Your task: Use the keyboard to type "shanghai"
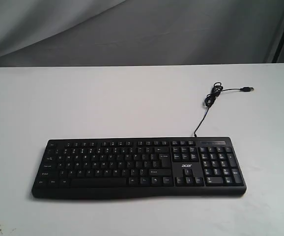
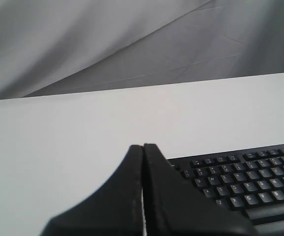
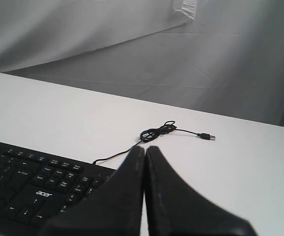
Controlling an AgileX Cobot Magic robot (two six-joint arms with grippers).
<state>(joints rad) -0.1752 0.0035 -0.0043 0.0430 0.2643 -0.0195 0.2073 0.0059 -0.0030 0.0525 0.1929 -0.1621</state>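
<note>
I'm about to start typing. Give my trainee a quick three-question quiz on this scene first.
1. True or false: the plug on the cable sits in a socket.
2. Multiple choice: the left gripper is A) open, B) shut and empty, C) shut on the cable.
3. Fill in: the white logo on the keyboard reads ____.
Key: 1 false, the plug lies loose on the table. 2 B. 3 acer.
</note>
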